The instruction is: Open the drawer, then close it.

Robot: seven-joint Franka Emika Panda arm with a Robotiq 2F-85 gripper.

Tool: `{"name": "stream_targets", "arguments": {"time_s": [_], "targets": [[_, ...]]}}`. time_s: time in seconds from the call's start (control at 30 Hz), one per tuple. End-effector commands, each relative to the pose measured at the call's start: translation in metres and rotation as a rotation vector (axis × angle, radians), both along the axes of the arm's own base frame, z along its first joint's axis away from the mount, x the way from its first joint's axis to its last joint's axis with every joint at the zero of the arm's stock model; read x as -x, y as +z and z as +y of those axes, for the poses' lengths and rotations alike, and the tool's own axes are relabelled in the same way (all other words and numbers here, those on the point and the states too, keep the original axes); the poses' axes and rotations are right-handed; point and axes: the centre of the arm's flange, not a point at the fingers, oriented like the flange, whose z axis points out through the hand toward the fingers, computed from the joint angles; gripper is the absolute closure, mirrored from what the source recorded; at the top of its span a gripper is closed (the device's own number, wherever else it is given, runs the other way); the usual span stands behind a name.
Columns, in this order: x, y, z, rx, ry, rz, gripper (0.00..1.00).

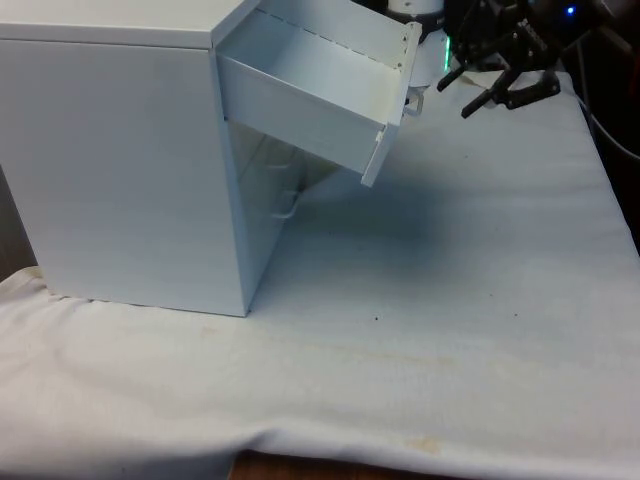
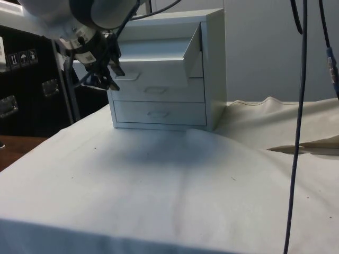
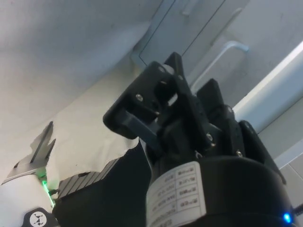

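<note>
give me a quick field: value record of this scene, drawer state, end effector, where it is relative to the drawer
furniture: white chest of drawers with four drawers, on the white cloth
top drawer: top drawer pulled out, inside looks empty
lower drawers: all three shut
end effector: black end effector, fingers spread apart, holding nothing
end effector position: in the air just beyond the open drawer's front, near its handle, not touching it
task stage: drawer is open, closing not yet done
</note>
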Motion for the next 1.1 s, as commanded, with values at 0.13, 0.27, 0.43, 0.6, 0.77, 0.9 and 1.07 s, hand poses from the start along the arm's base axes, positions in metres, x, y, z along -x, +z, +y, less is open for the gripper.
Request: {"name": "stream_targets", "arguments": {"time_s": [0.13,0.27,0.43,0.6,0.77,0.9,1.07], "targets": [[0.000,0.001,0.000,-0.001,0.000,-0.002,0.87],[0.000,0.000,-0.001,0.001,-0.002,0.000,1.00],[-0.003,-0.003,-0.024,-0.001,-0.012,0.004,1.00],[-0.005,-0.005,-0.039,0.000,-0.019,0.005,1.00],[-0.006,-0.005,-0.051,0.000,-0.028,0.003,1.00],[-0.006,-0.001,-0.053,0.002,-0.035,-0.001,1.00],[-0.007,0.007,-0.057,0.003,-0.041,-0.006,1.00]]}}
